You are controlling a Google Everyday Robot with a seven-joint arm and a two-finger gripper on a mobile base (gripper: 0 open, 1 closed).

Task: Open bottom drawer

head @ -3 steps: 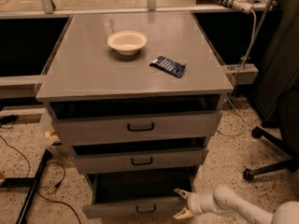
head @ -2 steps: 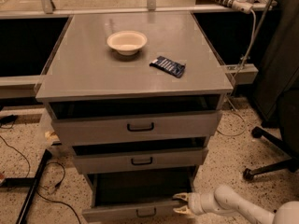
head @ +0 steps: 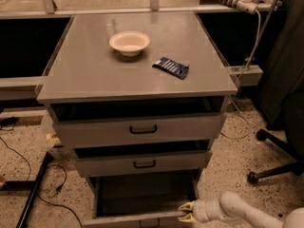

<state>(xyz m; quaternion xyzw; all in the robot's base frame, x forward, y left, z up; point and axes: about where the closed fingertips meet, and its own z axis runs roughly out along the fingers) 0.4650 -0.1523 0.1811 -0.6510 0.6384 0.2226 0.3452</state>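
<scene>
The bottom drawer [head: 137,218] of the grey cabinet is pulled far out; its dark inside shows and its front sits at the bottom edge of the view, the handle partly cut off. My gripper [head: 186,212] is at the drawer's front right corner, on a white arm coming in from the lower right. Its yellowish fingertips [head: 185,206] lie close together at the top edge of the drawer front.
The top drawer [head: 140,128] and middle drawer [head: 142,163] stand slightly ajar. A white bowl [head: 129,42] and a dark blue packet [head: 171,67] lie on the cabinet top. An office chair base [head: 273,165] is at right. Cables and a black bar lie on the floor at left.
The bottom drawer has come further out toward the camera, and my gripper has moved out with its front edge.
</scene>
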